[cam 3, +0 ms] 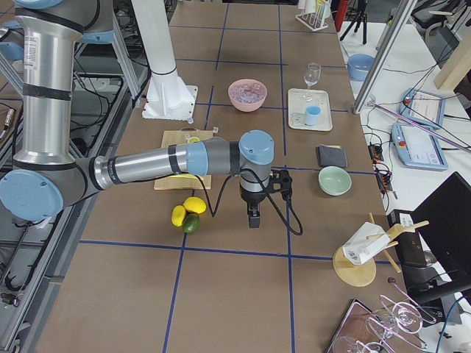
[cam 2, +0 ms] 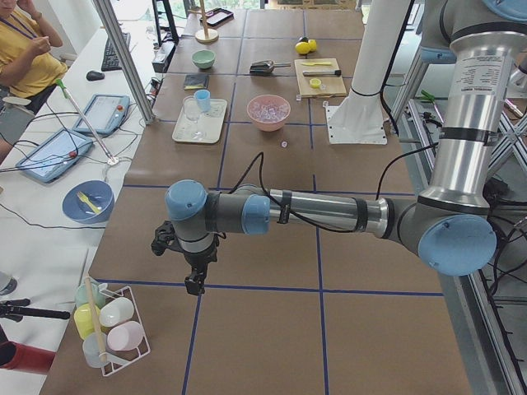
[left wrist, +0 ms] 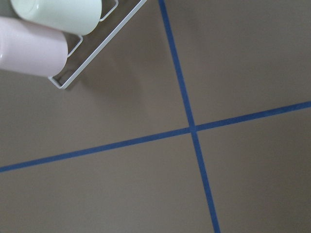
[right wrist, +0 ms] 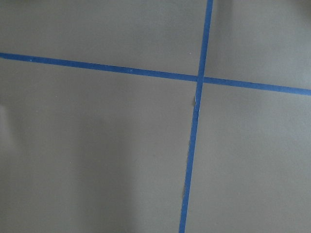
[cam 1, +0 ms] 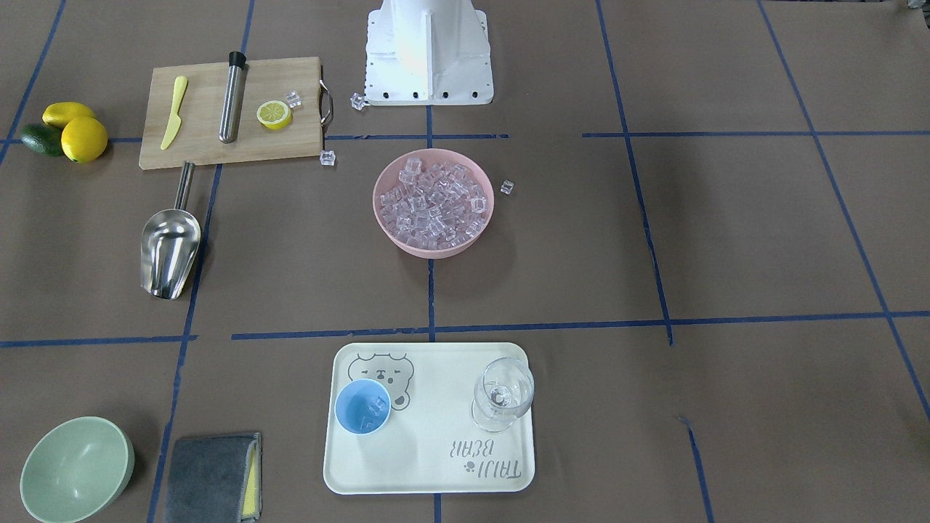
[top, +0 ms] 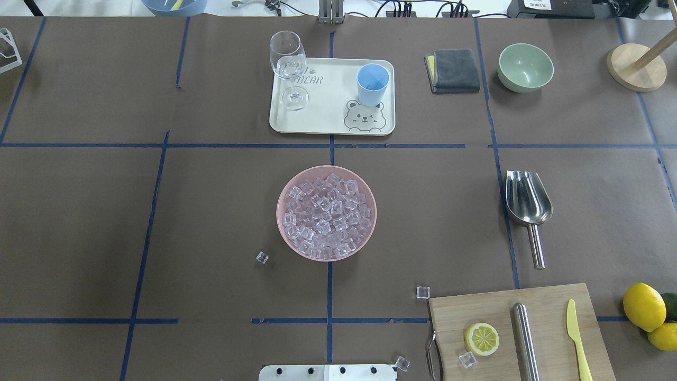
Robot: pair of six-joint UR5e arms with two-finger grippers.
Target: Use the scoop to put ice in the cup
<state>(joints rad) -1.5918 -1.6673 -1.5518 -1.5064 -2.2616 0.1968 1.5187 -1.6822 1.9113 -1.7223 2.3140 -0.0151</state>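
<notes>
Fingers of the left gripper and the right gripper, which hang at opposite table ends, show only in the side views, so whether they are wide or narrow cannot be told. The scoop lies flat, its rod handle pointing at the nearby cutting board. It is rigid, slick steel, probably best pinched mid-handle. The ice, hard and slippery, fills the pink bowl. The cup stands on the tray near a fragile wine glass.
</notes>
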